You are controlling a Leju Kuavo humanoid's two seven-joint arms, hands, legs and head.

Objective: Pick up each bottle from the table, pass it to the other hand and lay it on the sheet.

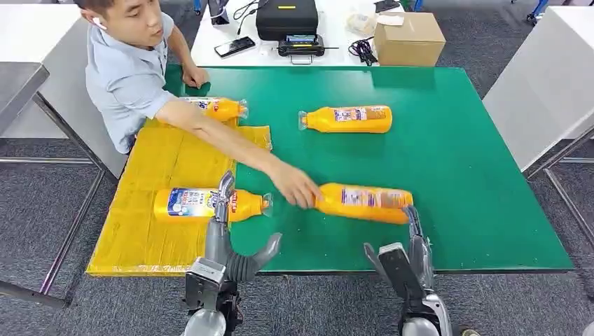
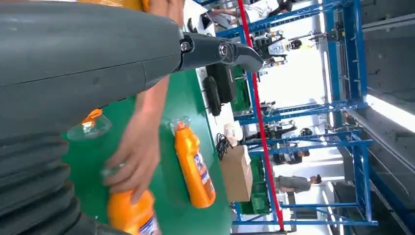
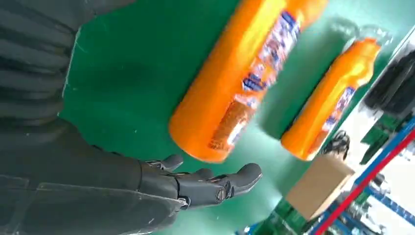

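Note:
Several orange bottles lie on their sides. One bottle [image 1: 189, 204] rests on the yellow sheet [image 1: 168, 157], and my left hand [image 1: 228, 241] is just in front of it, fingers apart and holding nothing. A second bottle [image 1: 218, 108] lies at the sheet's far edge. A third [image 1: 348, 119] [image 2: 195, 166] [image 3: 330, 103] lies mid-table on the green mat [image 1: 462, 161]. The nearest bottle [image 1: 365, 203] [image 3: 244, 83] lies just beyond my right hand [image 1: 406, 255] [image 3: 200, 186], which is open and empty. A person's hand [image 1: 295, 186] [image 2: 133, 156] grips that bottle's neck end.
The person leans in from the far left, with an arm stretched across the sheet and mat. Behind the mat stand a cardboard box [image 1: 408, 38] [image 3: 318, 186], a black case [image 1: 286, 17], a phone [image 1: 235, 47] and cables. A white table [image 1: 546, 84] flanks the right side.

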